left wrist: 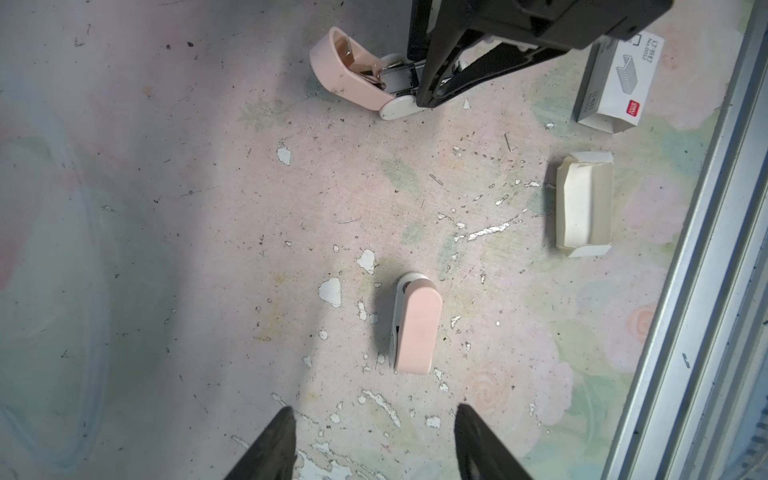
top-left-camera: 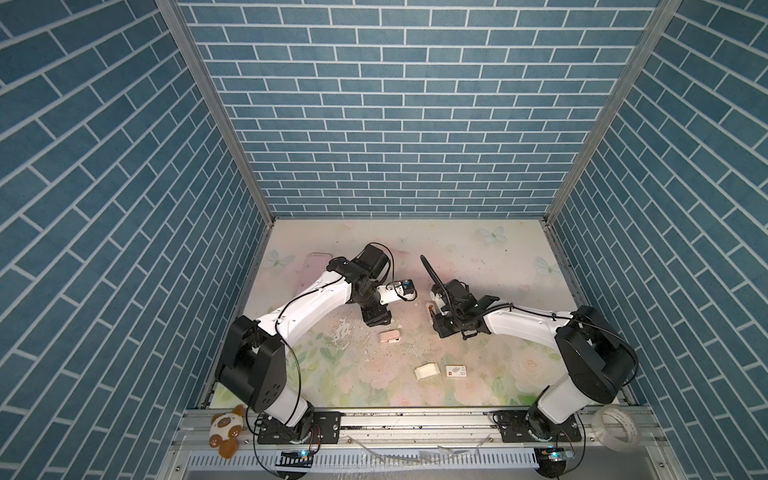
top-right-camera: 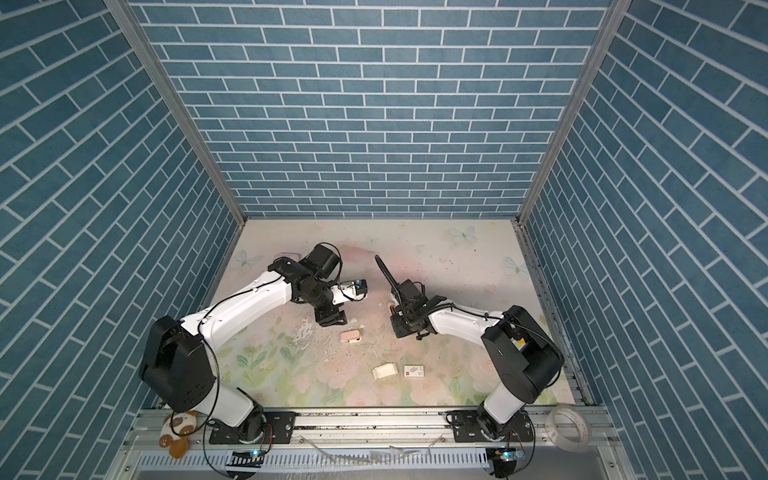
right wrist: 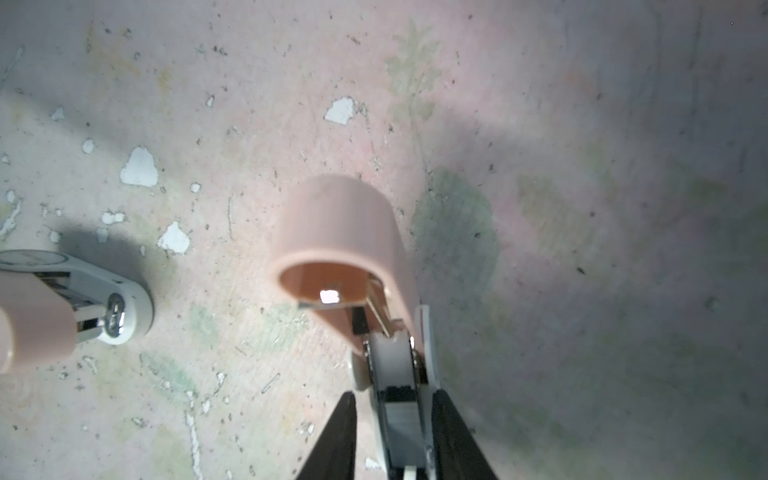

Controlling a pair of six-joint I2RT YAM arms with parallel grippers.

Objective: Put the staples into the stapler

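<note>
A: In both top views the left gripper (top-left-camera: pixel 376 319) hangs just beyond the closed stapler (top-left-camera: pixel 390 336), and the right gripper (top-left-camera: pixel 436 322) works off to its side. Tray (top-left-camera: pixel 427 370) and sleeve (top-left-camera: pixel 456 371) lie on its near side.

B: Left wrist view now: the left fingers (left wrist: pixel 282 440) are spread wide over that smooth pink plastic stapler, with nothing between them. The folded white cardboard tray looks empty, and I spot no staple strip.

A: Right wrist view: black fingers (right wrist: pixel 338 436) pinch the white base of the open stapler (right wrist: pixel 345 249), rounded lid tipped up, metal rails glinting.

B: So it's opened. Loaded? I can't tell. Inserting and closing look like what remains.
</note>
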